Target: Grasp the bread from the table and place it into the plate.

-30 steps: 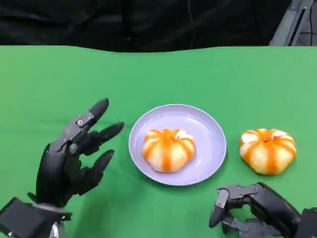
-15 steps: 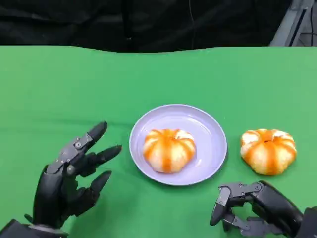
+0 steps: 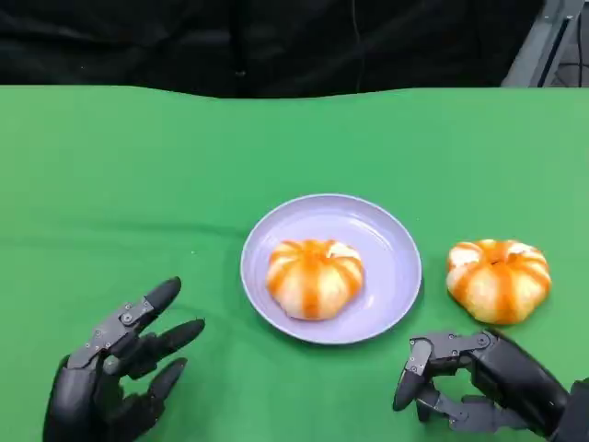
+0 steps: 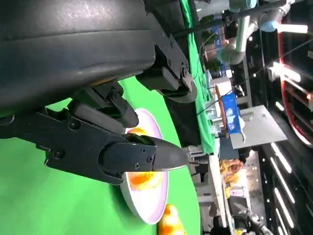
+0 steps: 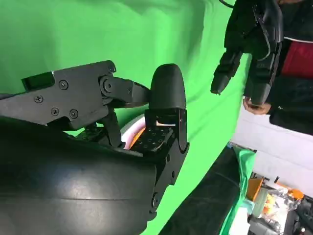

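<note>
One striped bun (image 3: pixel 314 278) lay in the lilac plate (image 3: pixel 396 241) at the middle of the green table (image 3: pixel 138 166), while a second bun (image 3: pixel 498 280) sat on the cloth just to the plate's right, apart from its rim. Going by that layout, the job looked half finished at most: one piece of bread was home, and the other was yet to be lifted and carried across to join it.

The robot's left hand (image 3: pixel 115 373) hovered low at the near left corner, fingers spread and holding nothing, well apart from the plate. The right hand (image 3: pixel 479 382) hung at the near right edge, just in front of the loose bun without touching it; its fingers were bent inward but gripped nothing that could be seen. The left wrist camera looked past the black fingers (image 4: pixel 122 154) to the plate (image 4: pixel 155 131) with its orange bun (image 4: pixel 144 178) and a sliver of the second bun (image 4: pixel 171 223) beyond.

A person in dark clothing (image 5: pixel 293 63) stood beyond the table's far side in the right wrist camera. What remained, it seemed, fell to the right hand: reach forward, close around the loose bun and set it beside the first.
</note>
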